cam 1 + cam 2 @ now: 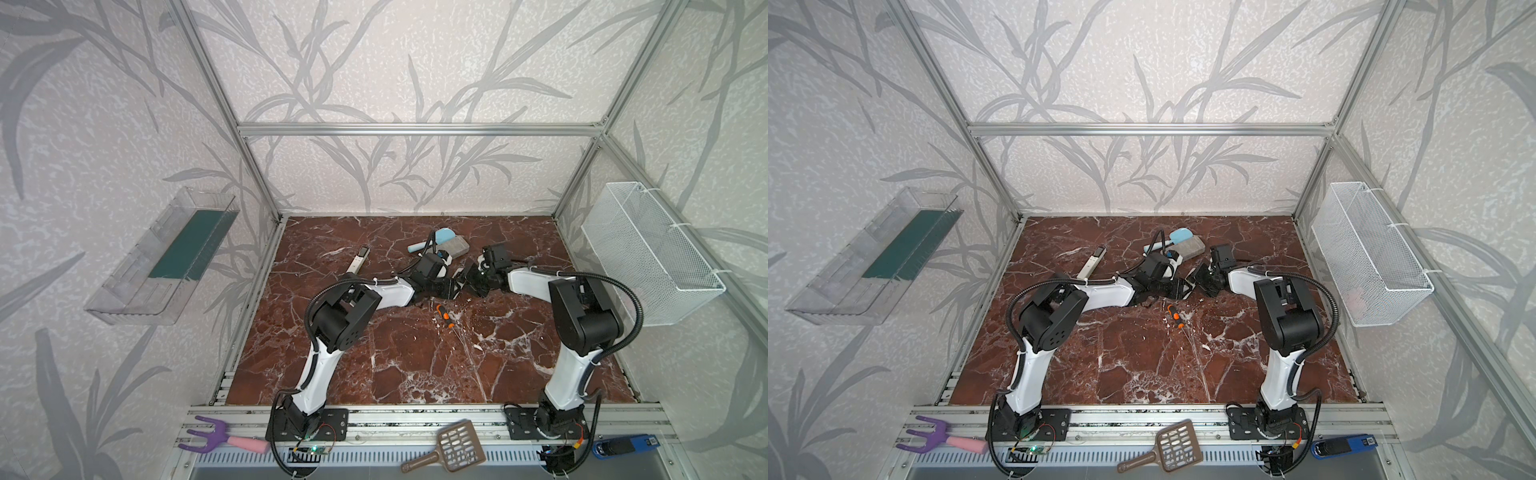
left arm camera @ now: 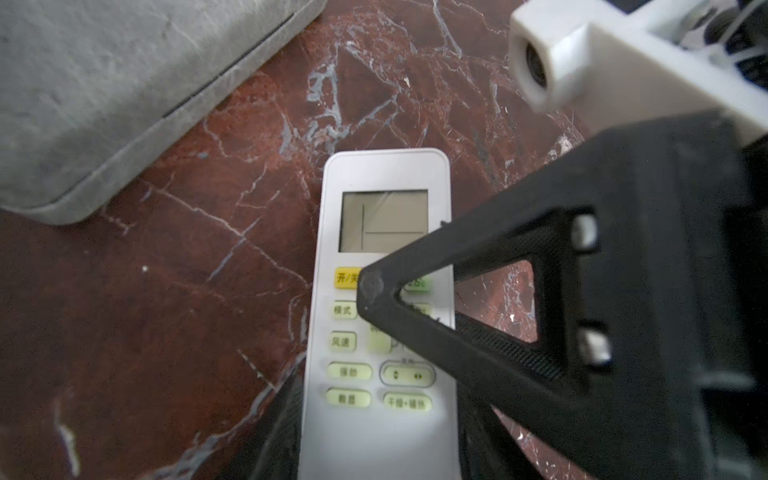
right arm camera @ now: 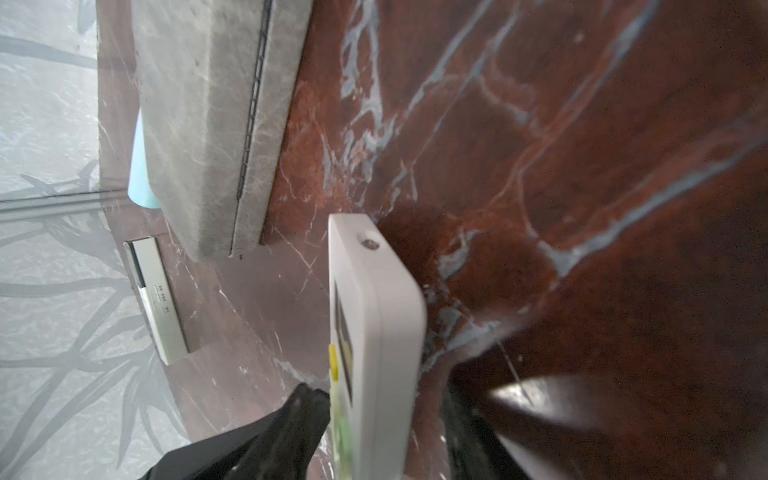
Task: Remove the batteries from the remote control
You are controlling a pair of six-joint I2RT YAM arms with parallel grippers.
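Steadying the white plastic remote control (image 2: pixel 384 174) between two tools; batteries not showing.
The left tool (image 2: pixel 376 432) is gripping it by its long edges over the middle of the red-brown marbled bench (image 1: pixel 374 353); the right tool (image 3: pixel 382 415) is straddling face and back, part-open, clamp unclear. The left arm (image 1: pixel 395 291) and right arm (image 1: pixel 525 280) are angling inward, wrists close. Next, I judge: exposing the back cover.

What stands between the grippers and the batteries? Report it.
The remote itself: no batteries show, and its back is hidden. The left gripper holds its sides; the right gripper straddles face and back.
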